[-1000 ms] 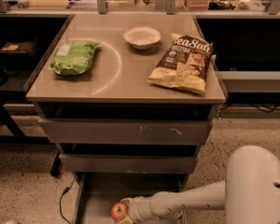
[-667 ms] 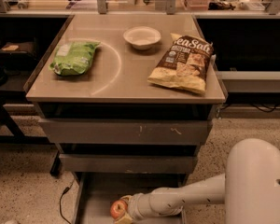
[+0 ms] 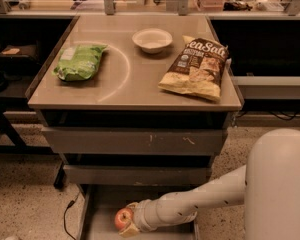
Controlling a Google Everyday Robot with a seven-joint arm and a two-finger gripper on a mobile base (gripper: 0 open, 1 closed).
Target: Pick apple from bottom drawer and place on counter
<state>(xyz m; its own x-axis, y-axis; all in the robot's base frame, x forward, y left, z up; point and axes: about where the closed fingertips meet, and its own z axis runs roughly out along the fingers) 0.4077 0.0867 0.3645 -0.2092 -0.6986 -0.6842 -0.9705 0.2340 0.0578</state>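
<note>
The small red apple (image 3: 122, 217) is in the open bottom drawer (image 3: 104, 205), just above its grey floor near the middle. My gripper (image 3: 126, 219) reaches in from the right at the end of the white arm. Its tan fingers (image 3: 130, 229) sit above and below the apple and are shut on it. The tan counter (image 3: 140, 71) with its curved white line tops the cabinet above.
On the counter lie a green bag (image 3: 78, 61) at the left, a white bowl (image 3: 152, 39) at the back and a large chip bag (image 3: 196, 67) at the right. Two shut grey drawers (image 3: 135, 141) overhang the bottom one. A black cable (image 3: 66, 218) trails on the floor at left.
The apple and the gripper have shifted slightly up and to the left inside the bottom drawer. Everything on the counter is unmoved.
</note>
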